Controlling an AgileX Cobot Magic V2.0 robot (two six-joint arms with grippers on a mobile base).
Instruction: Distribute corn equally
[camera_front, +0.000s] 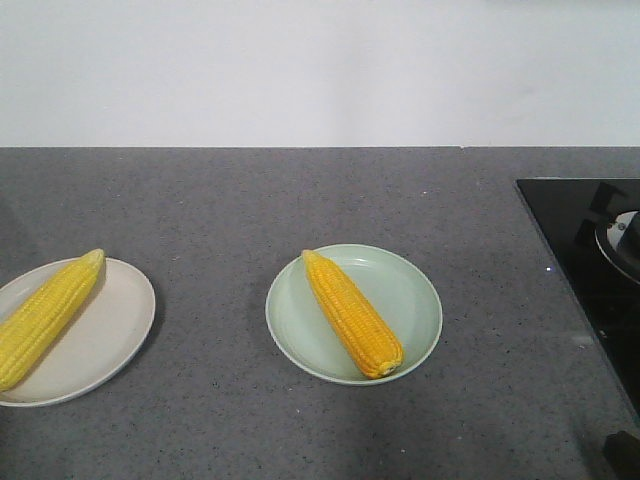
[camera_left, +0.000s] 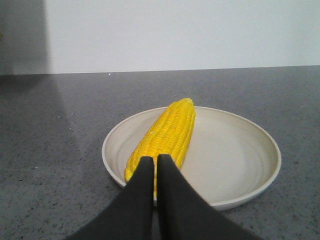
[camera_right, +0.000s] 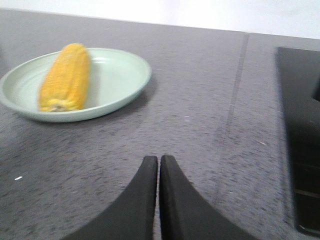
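On the speckled dark grey stone-look countertop (camera_front: 300, 200) sit two shallow round plates, well apart, each carrying one cob. The glossy pale green plate (camera_front: 412, 300) lies near the middle of the counter, and a bright yellow corn cob with tight rows of kernels (camera_front: 352, 312) rests diagonally across it, its pointed tip toward the back left rim and its blunt cut end toward the front right. At the left edge of the front view, a matte cream-coloured plate (camera_front: 110, 330), partly cut off by the frame, holds a paler yellow tapered corn cob (camera_front: 45, 315) with its tip pointing up toward the back rim. A smooth black glass cooktop (camera_front: 585, 250) is set into the counter at the right. The left gripper (camera_left: 154, 159), with straight, matte black fingers, hangs just in front of the cream plate with its tips pressed together, holding nothing. The right gripper (camera_right: 158, 159) hovers over bare counter to the right of the green plate, its black fingers likewise closed against each other and empty.
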